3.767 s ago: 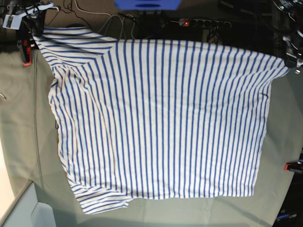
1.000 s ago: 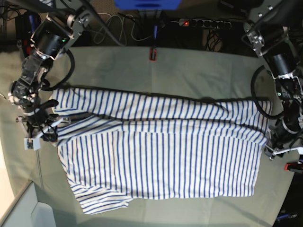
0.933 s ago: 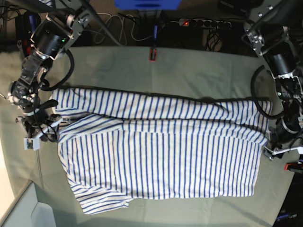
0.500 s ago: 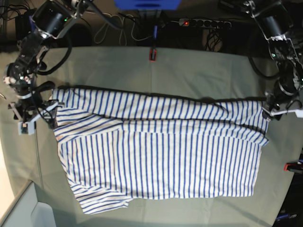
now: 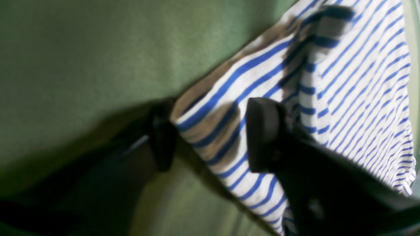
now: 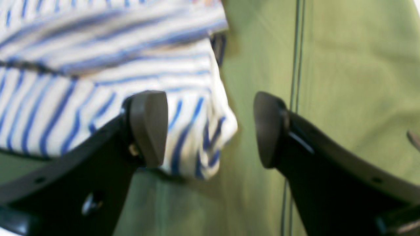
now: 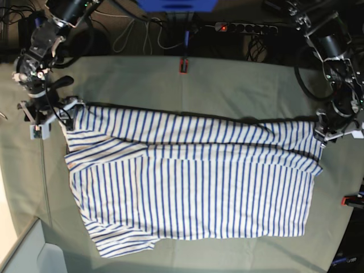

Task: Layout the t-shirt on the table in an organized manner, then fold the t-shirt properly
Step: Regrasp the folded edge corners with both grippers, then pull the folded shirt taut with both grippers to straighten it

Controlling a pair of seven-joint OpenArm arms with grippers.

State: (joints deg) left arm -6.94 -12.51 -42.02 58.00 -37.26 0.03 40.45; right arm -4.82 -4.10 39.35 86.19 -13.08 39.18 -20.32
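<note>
Both claws stand spread: right gripper (image 6: 210,129) at the t-shirt's (image 7: 193,182) nine o'clock corner, left gripper (image 5: 210,134) straddling its three o'clock corner, table (image 7: 239,85) beneath

Beyond my work surface I see a dark floor strewn with tangled black and white cables (image 7: 133,31), a black power strip with a glowing red switch (image 7: 244,27), and a bright blue box (image 7: 176,4).

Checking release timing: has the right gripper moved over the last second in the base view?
Yes. The right gripper has moved toward the table's far edge and now sits beside the t-shirt's folded corner.
</note>
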